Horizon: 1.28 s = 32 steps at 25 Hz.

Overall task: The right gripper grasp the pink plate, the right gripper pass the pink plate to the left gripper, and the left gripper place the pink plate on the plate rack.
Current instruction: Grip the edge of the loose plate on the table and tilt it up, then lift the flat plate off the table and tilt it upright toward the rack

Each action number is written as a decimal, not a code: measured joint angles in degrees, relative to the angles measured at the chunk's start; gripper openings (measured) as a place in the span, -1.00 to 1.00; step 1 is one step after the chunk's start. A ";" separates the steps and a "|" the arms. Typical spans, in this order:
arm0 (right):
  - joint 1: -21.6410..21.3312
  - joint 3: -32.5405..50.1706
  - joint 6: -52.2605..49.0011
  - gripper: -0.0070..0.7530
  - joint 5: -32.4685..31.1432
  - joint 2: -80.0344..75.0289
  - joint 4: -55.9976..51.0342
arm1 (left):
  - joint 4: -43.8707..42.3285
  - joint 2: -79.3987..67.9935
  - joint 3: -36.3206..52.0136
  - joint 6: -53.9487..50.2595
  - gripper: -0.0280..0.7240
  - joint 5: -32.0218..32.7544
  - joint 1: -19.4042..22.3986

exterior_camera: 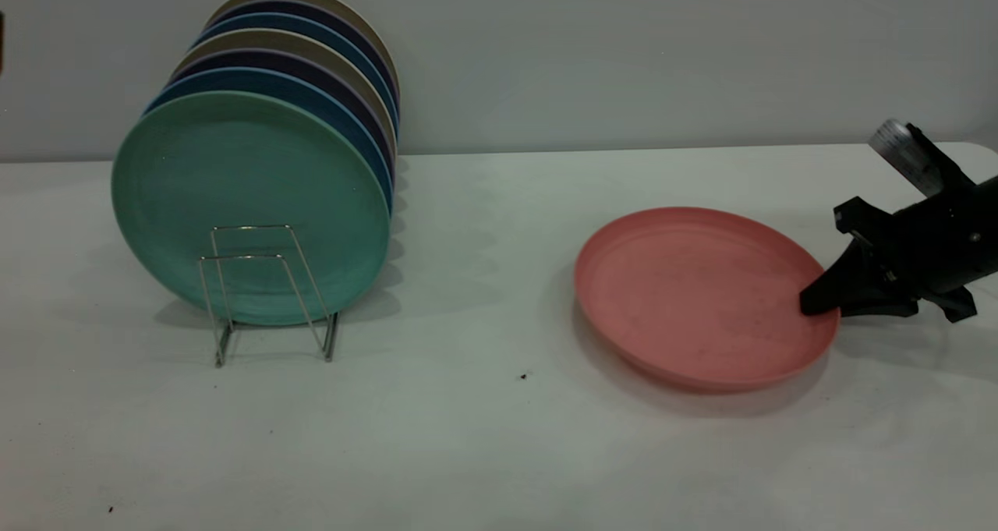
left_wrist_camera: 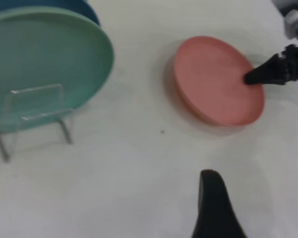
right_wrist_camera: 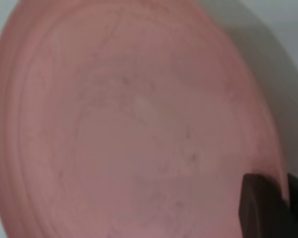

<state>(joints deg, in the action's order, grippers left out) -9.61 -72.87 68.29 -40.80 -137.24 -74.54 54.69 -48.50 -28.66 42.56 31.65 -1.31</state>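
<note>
Already plates point(exterior_camera: 249, 203) in plate rack point(exterior_camera: 269, 289) (upright)

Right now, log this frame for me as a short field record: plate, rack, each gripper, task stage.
pink plate: flat on the table
right gripper: at the plate's right rim, one finger over it
left gripper: away from the plate, only one finger visible
plate rack: front slots free, teal-green plate and others standing behind
stage: grasp under way, no handover yet
</note>
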 joint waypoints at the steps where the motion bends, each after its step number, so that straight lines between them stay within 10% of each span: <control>1: 0.00 0.00 0.14 -0.94 -0.98 0.70 1.44 | 0.53 -0.91 0.00 -0.07 0.33 0.87 0.00; 17: 6.66 0.05 0.04 -0.94 -7.86 7.27 6.12 | 41.52 -35.13 -0.37 39.03 0.32 8.20 0.00; 32: 15.29 0.05 -0.02 -0.94 -13.86 7.32 3.33 | 45.54 -48.51 -2.16 41.07 0.32 11.08 0.00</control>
<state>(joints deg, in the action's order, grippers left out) 5.68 -72.82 68.27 -54.67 -129.92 -71.21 100.23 -97.01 -30.82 83.64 42.73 -1.31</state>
